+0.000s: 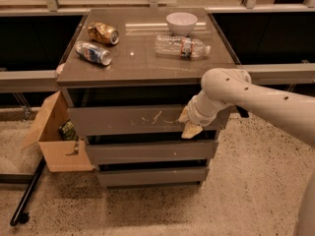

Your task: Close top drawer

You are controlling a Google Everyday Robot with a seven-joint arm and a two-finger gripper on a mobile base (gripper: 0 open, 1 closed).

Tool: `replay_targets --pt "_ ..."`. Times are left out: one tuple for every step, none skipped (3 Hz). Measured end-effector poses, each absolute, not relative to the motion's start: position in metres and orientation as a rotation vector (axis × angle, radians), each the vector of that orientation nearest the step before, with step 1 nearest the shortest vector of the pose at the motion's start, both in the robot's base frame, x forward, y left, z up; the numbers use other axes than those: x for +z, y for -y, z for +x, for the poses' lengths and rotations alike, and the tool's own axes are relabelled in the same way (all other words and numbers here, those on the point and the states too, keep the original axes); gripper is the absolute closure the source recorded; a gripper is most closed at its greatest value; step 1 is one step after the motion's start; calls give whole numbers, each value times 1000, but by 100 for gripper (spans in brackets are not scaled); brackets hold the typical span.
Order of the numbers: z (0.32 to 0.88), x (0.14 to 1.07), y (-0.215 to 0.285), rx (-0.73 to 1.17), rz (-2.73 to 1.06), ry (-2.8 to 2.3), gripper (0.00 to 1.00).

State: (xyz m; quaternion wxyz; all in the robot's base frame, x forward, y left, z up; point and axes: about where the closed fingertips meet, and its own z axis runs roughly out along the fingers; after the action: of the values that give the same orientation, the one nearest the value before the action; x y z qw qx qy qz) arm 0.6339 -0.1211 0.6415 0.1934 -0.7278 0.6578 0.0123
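Observation:
The top drawer is the wide grey front with pale squiggly scratches, just under the cabinet top. It stands out a little further towards me than the two plain drawer fronts below it, with a dark gap above it. My gripper is at the right part of that front, reaching in from the right on the white arm. Its pale fingertips are against or just in front of the panel, about half open, holding nothing.
On the cabinet top lie a crushed can, a second can, a white bowl and a plastic bottle. An open cardboard box stands at the cabinet's left. A black pole lies on the floor.

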Motion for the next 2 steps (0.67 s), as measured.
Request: replay_targets --pt "634 641 121 35 -2042 -1845 16" --pt "634 641 121 35 -2042 -1845 0"
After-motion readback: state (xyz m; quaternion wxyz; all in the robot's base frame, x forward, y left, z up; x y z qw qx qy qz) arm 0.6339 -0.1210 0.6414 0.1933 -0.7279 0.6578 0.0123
